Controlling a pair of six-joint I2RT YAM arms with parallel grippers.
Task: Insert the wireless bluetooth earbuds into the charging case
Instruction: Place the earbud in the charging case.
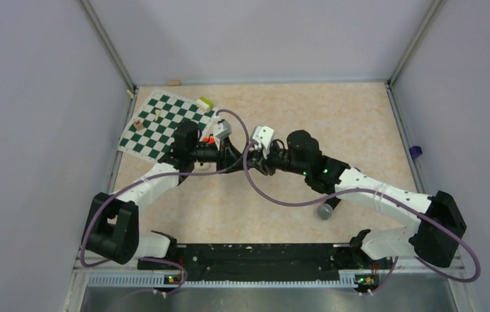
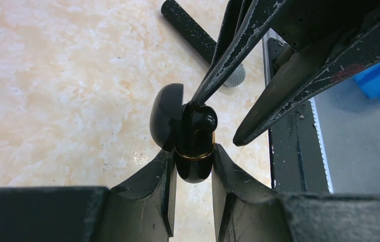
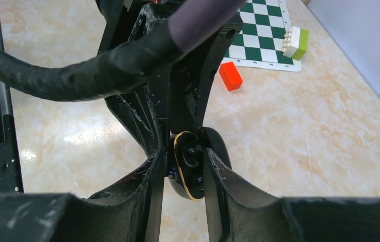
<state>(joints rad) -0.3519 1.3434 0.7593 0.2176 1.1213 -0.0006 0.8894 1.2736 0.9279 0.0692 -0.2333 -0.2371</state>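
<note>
My left gripper [image 2: 193, 149] is shut on the charging case [image 2: 194, 171], a glossy black case with a gold rim, held above the table with its lid [image 2: 165, 116] swung open. A black earbud [image 3: 192, 154] sits in the case's well. My right gripper [image 2: 216, 122] reaches in from the opposite side, jaws slightly apart: one fingertip rests at the case's opening and the other hangs free beside it. In the right wrist view the case [image 3: 185, 189] shows between the right gripper [image 3: 184, 151] fingers. From above, the left gripper [image 1: 229, 151] and right gripper [image 1: 247, 153] meet mid-table and hide the case.
A black microphone [image 2: 193, 30] with a grey head [image 1: 325, 210] lies near the right arm. An orange-red block [image 3: 231, 75], a green-and-white chessboard [image 1: 158, 127] and a white-and-green block [image 3: 295, 43] lie at the back left. A purple cable [image 1: 262, 188] loops between the arms.
</note>
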